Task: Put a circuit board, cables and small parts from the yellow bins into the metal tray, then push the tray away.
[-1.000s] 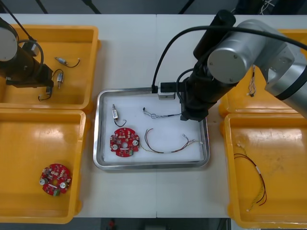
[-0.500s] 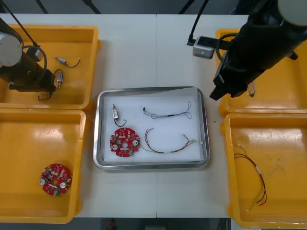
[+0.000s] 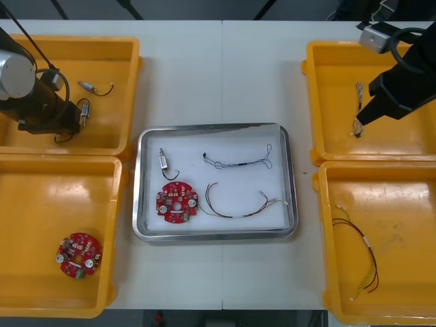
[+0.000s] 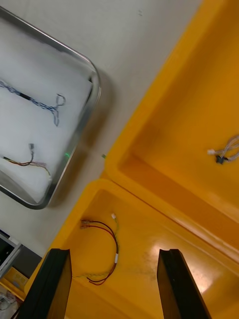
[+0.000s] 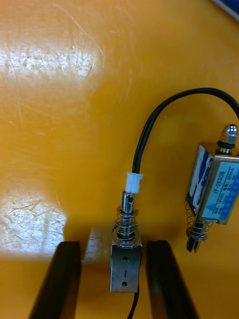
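Yellow bins point(image 3: 68, 61) flank the metal tray point(image 3: 215, 235) (rims apart, table point(image 3: 221, 75) between)

Electronics workshop — yellow bins point(image 3: 82, 65) of circuit boards point(image 3: 79, 255), cables point(image 3: 238, 164).

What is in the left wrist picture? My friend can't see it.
The left gripper's open black fingers stand either side of a small metal part lying on the yellow bin's floor, not touching it. A black cable curls from that part, and a second small metal part with a blue label lies beside it.
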